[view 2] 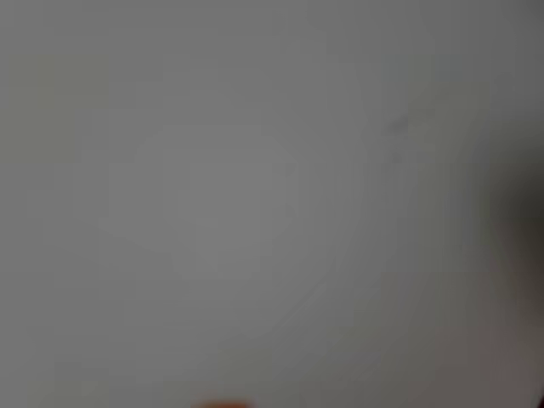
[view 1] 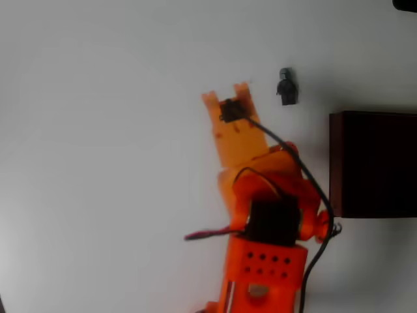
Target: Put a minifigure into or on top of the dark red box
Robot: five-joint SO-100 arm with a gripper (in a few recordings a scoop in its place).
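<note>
The tiny dark grey minifigure [view 1: 287, 87] lies on the white table in the overhead view, above the dark red box [view 1: 373, 163], which sits at the right edge with a near-black inside. My orange gripper [view 1: 226, 92] points up the picture, left of the figure and apart from it. Its two fingertips stand spread with nothing between them. The wrist view is a blurred grey surface with a dark smear at its right edge.
The orange arm reaches in from the bottom, with a black cable [view 1: 306, 173] looping to its right. White table [view 1: 98, 156] spreads to the left and above. A dark object [view 1: 405, 4] pokes in at the top right corner.
</note>
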